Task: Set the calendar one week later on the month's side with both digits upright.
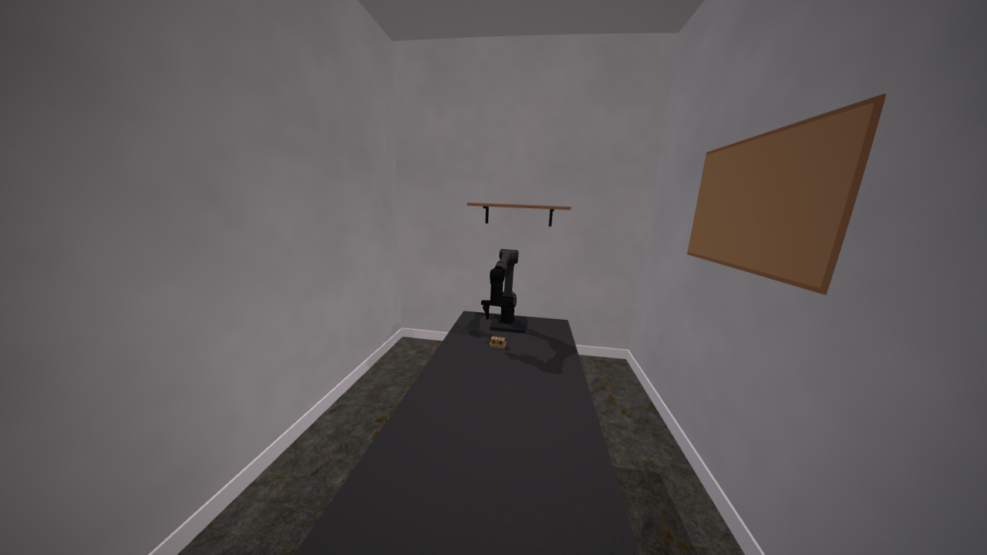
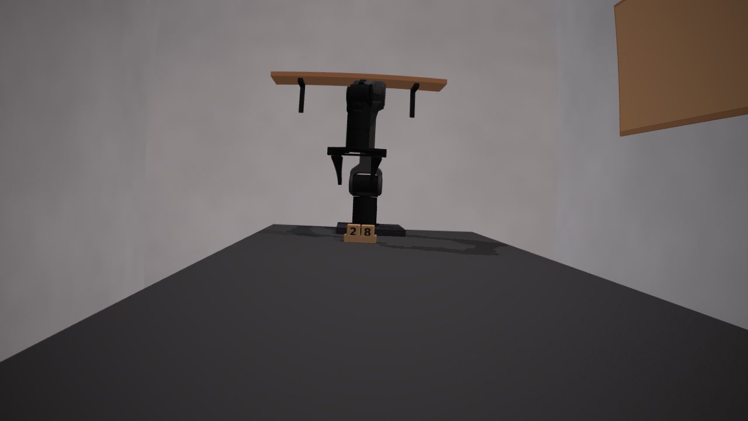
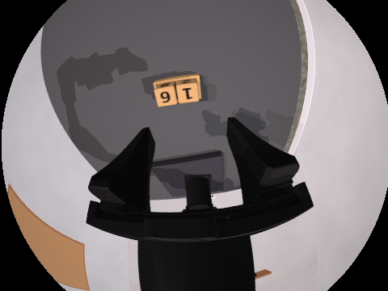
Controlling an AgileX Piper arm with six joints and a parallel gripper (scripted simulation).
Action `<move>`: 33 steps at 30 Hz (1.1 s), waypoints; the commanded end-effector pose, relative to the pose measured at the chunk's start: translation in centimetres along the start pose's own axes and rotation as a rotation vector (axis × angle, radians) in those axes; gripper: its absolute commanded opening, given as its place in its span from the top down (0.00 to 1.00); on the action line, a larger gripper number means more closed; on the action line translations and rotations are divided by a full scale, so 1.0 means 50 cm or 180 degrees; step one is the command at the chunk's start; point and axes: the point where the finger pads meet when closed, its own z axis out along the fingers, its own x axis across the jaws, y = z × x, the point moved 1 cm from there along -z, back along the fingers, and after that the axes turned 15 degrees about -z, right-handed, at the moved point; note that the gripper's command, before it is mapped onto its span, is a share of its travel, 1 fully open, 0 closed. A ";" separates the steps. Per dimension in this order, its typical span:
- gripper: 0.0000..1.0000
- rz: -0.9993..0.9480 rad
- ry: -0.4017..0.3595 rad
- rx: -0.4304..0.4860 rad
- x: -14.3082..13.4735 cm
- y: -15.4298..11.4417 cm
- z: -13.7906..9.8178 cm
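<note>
We find the end effector [image 3: 190,137] fully open and holding nothing, raised above the surface [image 2: 366,324]. The calendar tray [image 3: 177,90] rests flat at its 12 o'clock, both cubes [image 2: 360,231] seated side by side, likely lined up for approach
</note>
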 end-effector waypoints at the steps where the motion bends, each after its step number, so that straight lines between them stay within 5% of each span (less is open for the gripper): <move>1: 0.00 0.0002 0.0003 -0.0009 0.001 0.001 -0.001; 22: 0.00 -0.0485 0.0010 0.0010 0.001 0.001 0.009; 33: 0.00 -0.2625 0.0033 0.0026 0.002 0.001 0.039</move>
